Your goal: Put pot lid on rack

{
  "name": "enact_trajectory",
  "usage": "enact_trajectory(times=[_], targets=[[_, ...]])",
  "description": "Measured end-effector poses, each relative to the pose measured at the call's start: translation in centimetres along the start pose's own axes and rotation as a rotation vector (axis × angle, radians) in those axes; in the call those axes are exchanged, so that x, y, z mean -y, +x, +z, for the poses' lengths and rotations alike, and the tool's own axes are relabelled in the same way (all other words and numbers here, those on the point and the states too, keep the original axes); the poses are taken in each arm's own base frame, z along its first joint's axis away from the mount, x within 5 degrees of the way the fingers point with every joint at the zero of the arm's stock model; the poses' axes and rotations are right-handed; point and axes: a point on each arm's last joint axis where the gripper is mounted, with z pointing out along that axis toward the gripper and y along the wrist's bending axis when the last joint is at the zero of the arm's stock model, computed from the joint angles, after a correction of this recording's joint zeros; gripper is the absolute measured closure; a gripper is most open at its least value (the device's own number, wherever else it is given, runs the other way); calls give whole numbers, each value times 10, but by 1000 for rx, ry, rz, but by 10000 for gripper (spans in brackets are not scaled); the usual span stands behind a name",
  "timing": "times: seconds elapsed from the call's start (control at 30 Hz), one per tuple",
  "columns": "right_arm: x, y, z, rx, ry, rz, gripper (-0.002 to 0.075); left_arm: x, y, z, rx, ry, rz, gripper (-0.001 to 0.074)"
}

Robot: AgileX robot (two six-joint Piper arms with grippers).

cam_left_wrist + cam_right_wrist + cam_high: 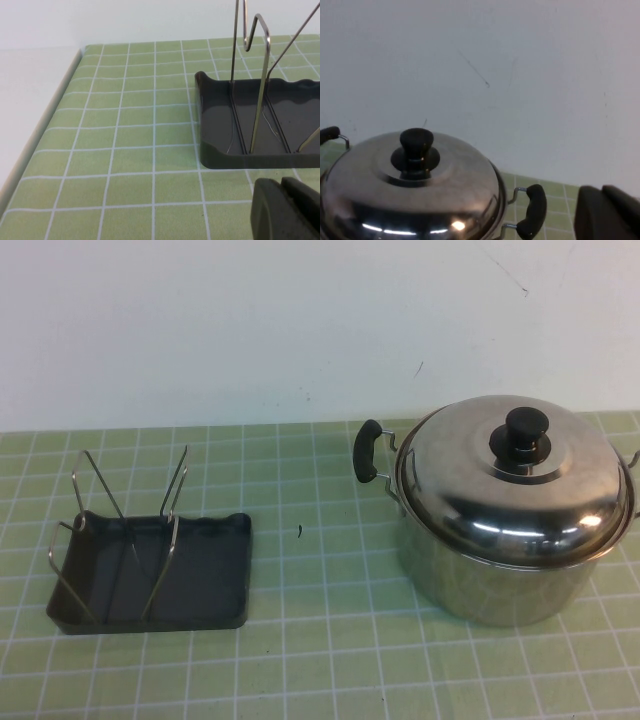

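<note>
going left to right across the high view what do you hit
rack → small dark speck on the cloth → pot's black side handle → pot lid on the pot. Neither claw shows there; each wrist view shows only a dark edge of its own claw.

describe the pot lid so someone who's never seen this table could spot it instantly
On the green checked tablecloth, look to the robot's right, where a deep steel pot with black side handles stands. The pot lid sits on top of it, away from the rack at the left: a shiny domed steel disc, the only thing with a black round knob at its centre. Neither gripper shows in the high view.
</note>
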Motion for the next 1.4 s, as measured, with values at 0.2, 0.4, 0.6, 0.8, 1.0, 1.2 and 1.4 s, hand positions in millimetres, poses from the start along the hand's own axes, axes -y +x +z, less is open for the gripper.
enact_trajectory(times=[0.2, 0.4, 0.6, 0.8, 1.0, 1.2, 1.4], targets=[[5, -11, 43, -30, 26, 97, 627, 0, 0, 0, 0, 0, 0, 738], [-19, -15, 87, 11, -102, 128, 267, 0, 0, 0, 0, 0, 0, 738], [-56, -19, 132, 9, -206, 2, 162, 0, 0, 0, 0, 0, 0, 738], [-71, 0, 172, 24, -207, 43, 153, 0, 0, 0, 0, 0, 0, 738], [-87, 21, 209, -25, -242, 31, 153, 0, 0, 0, 0, 0, 0, 738], [-96, 42, 238, -55, -238, 38, 153, 0, 0, 0, 0, 0, 0, 738], [-98, 54, 248, -66, -211, 72, 179, 0, 0, 0, 0, 0, 0, 738]])
